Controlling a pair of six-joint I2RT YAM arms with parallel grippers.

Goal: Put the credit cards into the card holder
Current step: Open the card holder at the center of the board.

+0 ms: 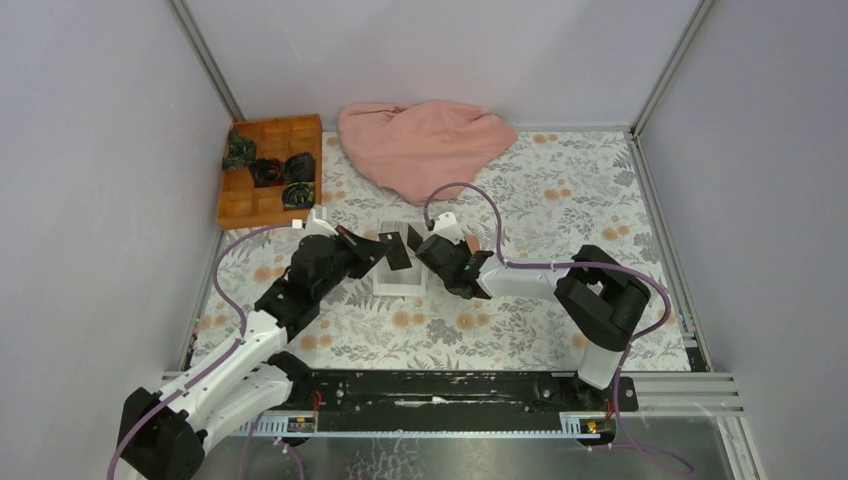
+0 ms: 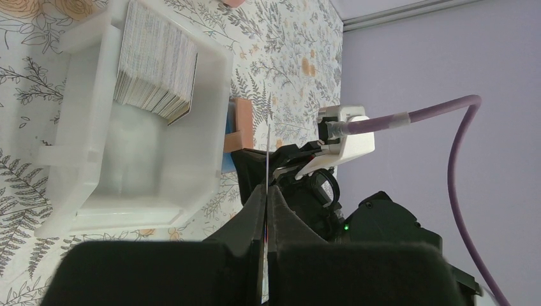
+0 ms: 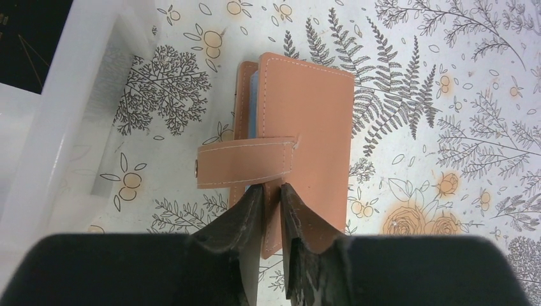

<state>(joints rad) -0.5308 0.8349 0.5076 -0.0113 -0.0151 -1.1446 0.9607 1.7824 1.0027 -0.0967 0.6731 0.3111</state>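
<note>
While the left fingers (image 2: 252,210) are clamped shut on a thin credit card (image 2: 268,153), seen edge-on beside the white tray (image 2: 214,159) holding a card stack (image 2: 156,64), the right fingers (image 3: 245,217) pinch the near edge of the brown card holder (image 3: 306,115) over the floral worktop (image 3: 446,127).

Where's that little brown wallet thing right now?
In the right wrist view the card holder lies flat on the flowered table, just right of the white tray, with the right gripper over its near end.
</note>
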